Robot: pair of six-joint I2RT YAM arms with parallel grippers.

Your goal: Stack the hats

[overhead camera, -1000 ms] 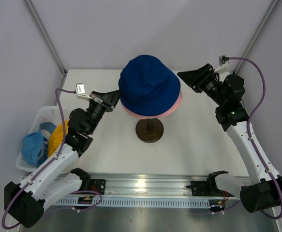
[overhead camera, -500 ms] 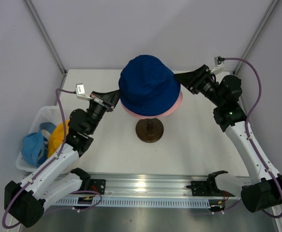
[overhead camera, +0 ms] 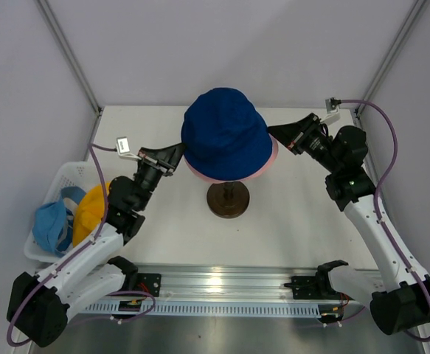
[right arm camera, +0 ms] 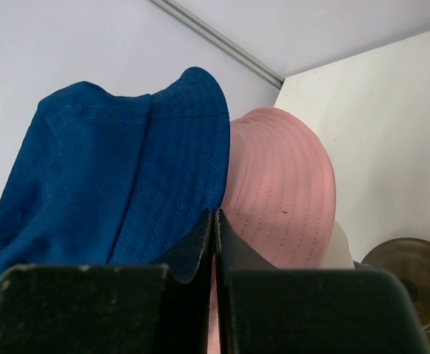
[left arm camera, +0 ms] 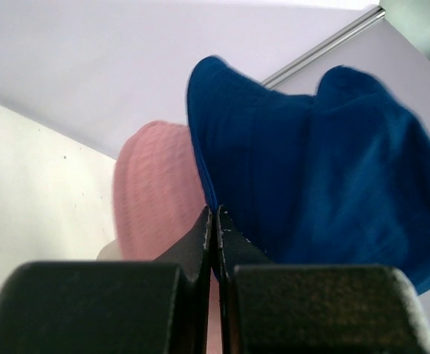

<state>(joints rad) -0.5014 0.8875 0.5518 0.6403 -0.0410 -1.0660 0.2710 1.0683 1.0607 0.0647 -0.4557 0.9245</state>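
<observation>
The navy blue hat sits over the pink hat on the cream mannequin head, whose pink brim peeks out below. My left gripper is shut at the navy brim's left edge. In the left wrist view that edge runs down into my closed fingertips, with the pink hat beside them. My right gripper is shut at the brim's right side. In the right wrist view the navy brim ends in its closed tips, next to the pink brim.
The mannequin's dark round base stands mid-table and shows again as the base at the right wrist view's lower right. A white basket off the table's left edge holds a light blue hat and a yellow-orange hat.
My right gripper has moved left onto the hats' brim and closed from open. The left arm has shifted slightly, its gripper staying shut at the brim.
</observation>
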